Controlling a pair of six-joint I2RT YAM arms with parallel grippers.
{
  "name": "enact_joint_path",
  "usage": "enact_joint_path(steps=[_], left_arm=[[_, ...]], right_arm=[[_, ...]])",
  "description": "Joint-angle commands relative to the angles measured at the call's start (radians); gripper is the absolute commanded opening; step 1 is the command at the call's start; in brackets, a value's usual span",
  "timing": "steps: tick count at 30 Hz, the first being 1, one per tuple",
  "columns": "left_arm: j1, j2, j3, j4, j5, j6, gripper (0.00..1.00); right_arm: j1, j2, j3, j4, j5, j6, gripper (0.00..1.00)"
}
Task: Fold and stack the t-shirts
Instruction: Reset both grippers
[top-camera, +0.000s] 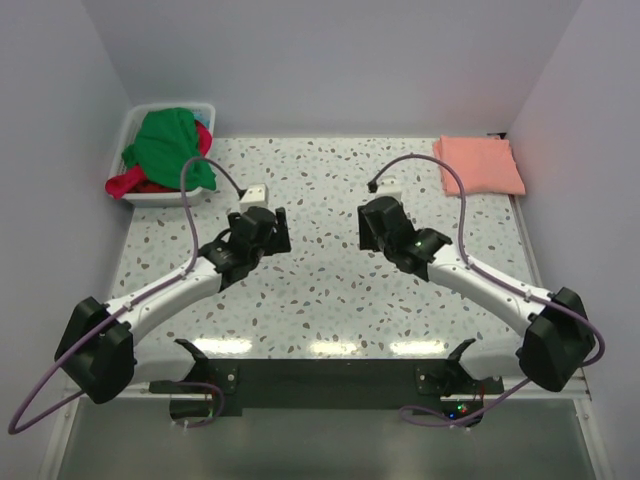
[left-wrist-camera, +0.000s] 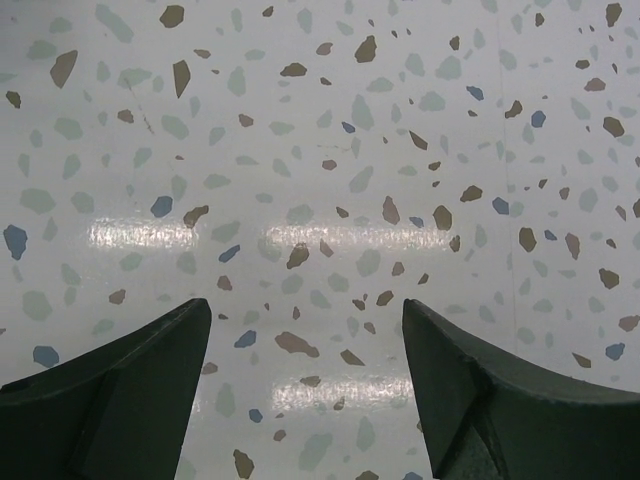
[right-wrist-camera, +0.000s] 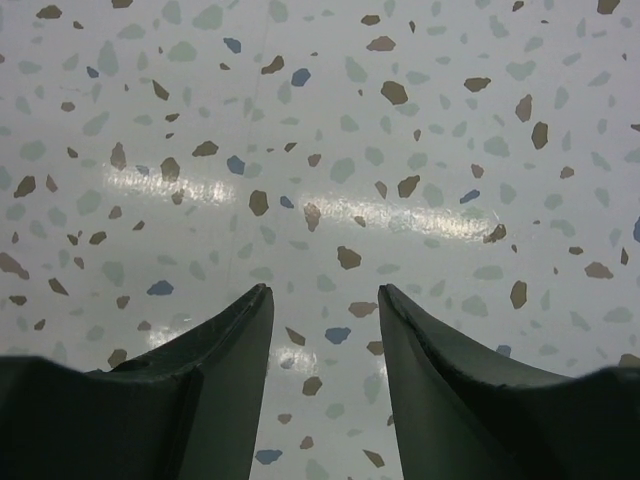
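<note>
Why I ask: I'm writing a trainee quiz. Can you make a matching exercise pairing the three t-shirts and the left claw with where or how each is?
1 salmon-pink t-shirt
2 green t-shirt
3 red-magenta t-shirt
4 left claw

A open over the speckled tabletop
B folded, far right corner
C top of pile in white tub
D in tub, mostly under another shirt

Pairs: 1-B, 2-C, 3-D, 4-A
</note>
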Motion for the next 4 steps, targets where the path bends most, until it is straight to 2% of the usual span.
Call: enact_joint_path(steps=[1, 4], left_arm=[[-0.010, 0.003, 0.043, -0.005, -0.038, 0.019, 0.82], [-0.013, 0.002, 0.043, -0.008, -0.041, 0.016, 0.83]], right_arm=[[0.010, 0.029, 0.031, 0.041, -0.006, -0.008, 0.49], [0.016, 0.037, 0.033, 0.053, -0.012, -0.012, 0.53]])
